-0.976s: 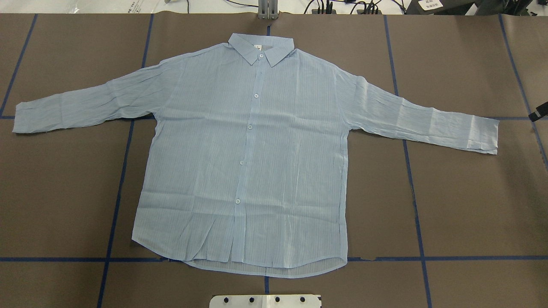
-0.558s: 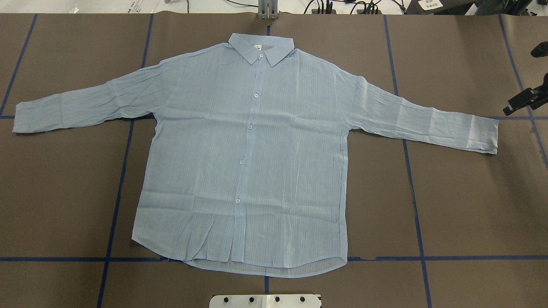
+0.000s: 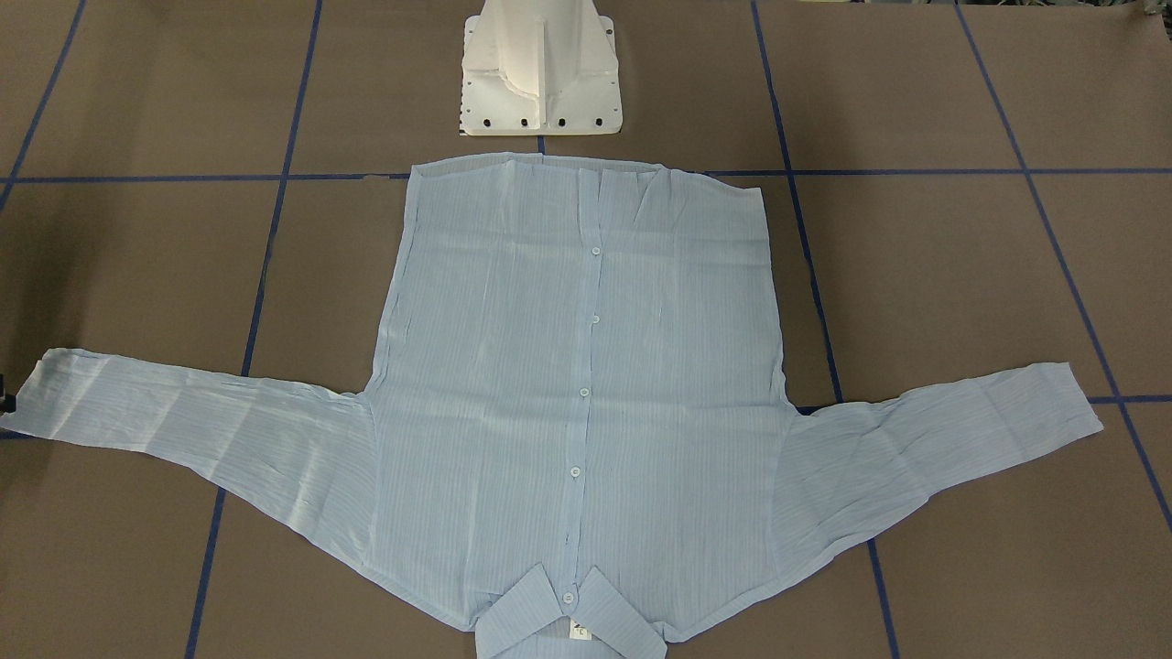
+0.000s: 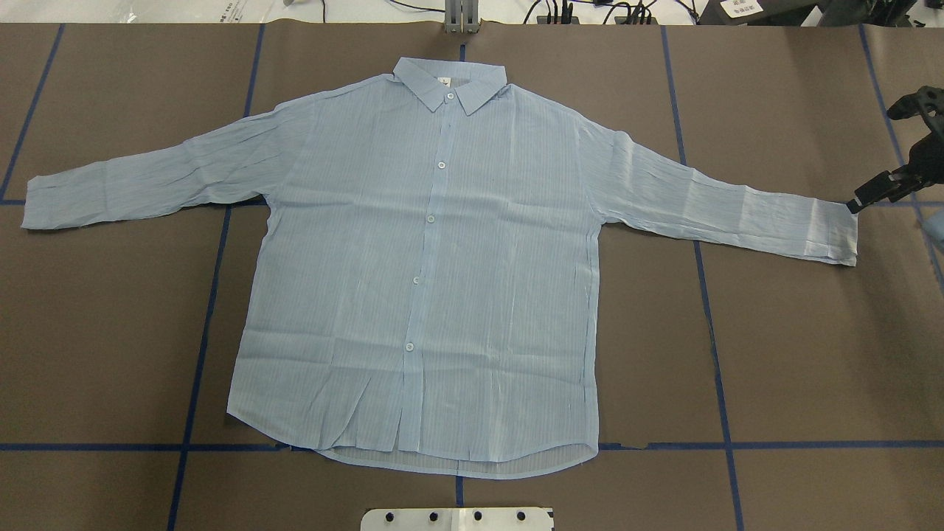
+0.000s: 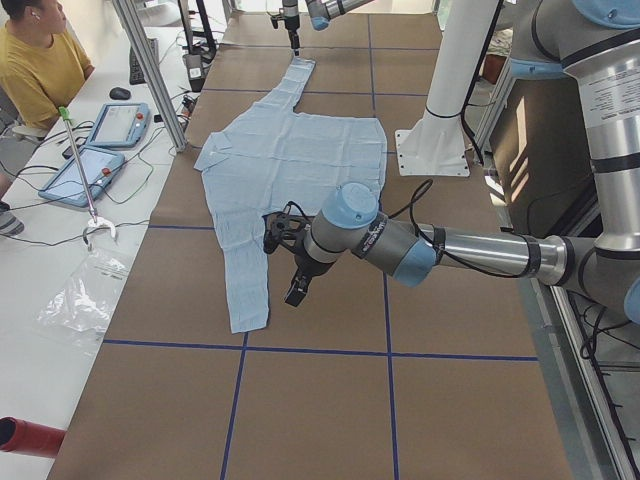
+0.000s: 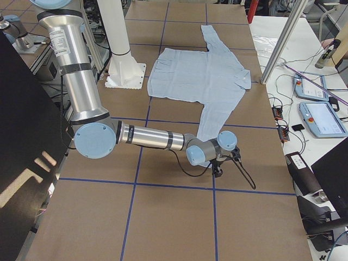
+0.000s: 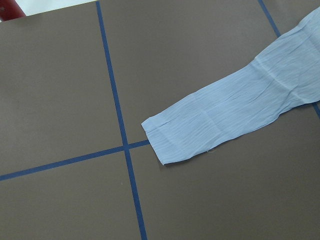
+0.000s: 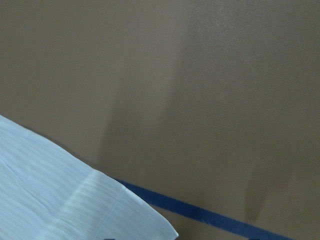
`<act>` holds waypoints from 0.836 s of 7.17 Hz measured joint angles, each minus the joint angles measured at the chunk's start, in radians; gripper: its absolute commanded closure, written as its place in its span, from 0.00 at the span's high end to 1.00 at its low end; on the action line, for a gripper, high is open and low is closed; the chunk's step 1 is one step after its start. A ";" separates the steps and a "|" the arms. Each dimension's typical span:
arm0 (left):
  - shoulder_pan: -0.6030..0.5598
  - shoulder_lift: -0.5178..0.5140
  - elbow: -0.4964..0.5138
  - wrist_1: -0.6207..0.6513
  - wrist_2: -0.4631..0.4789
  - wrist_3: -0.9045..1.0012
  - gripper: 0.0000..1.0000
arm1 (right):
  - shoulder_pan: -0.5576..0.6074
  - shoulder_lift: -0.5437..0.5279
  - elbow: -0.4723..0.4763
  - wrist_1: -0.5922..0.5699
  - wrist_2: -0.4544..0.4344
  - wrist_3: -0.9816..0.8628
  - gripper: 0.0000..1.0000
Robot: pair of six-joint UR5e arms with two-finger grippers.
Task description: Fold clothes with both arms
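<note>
The light blue pinstriped shirt (image 4: 435, 273) lies flat and buttoned on the brown table, collar far from the robot and both sleeves spread out; it also shows in the front view (image 3: 577, 384). My right gripper (image 4: 854, 207) hangs at the tip of the right sleeve's cuff (image 4: 837, 232), which the right wrist view (image 8: 75, 205) shows close below. It is open. My left gripper (image 5: 293, 292) shows only in the left side view, above the left sleeve; I cannot tell its state. The left cuff (image 7: 175, 137) lies flat.
The white pedestal base (image 3: 540, 82) stands at the hem side of the shirt. Blue tape lines (image 4: 199, 346) cross the brown table. An operator in yellow (image 5: 35, 60) and tablets (image 5: 115, 125) are beyond the collar-side table edge.
My right gripper has come in from the overhead view's right edge and moved left to the right cuff. The shirt has not moved.
</note>
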 measured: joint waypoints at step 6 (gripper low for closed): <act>-0.001 0.000 0.001 0.000 0.000 0.001 1.00 | -0.028 0.009 -0.010 0.009 -0.045 0.000 0.33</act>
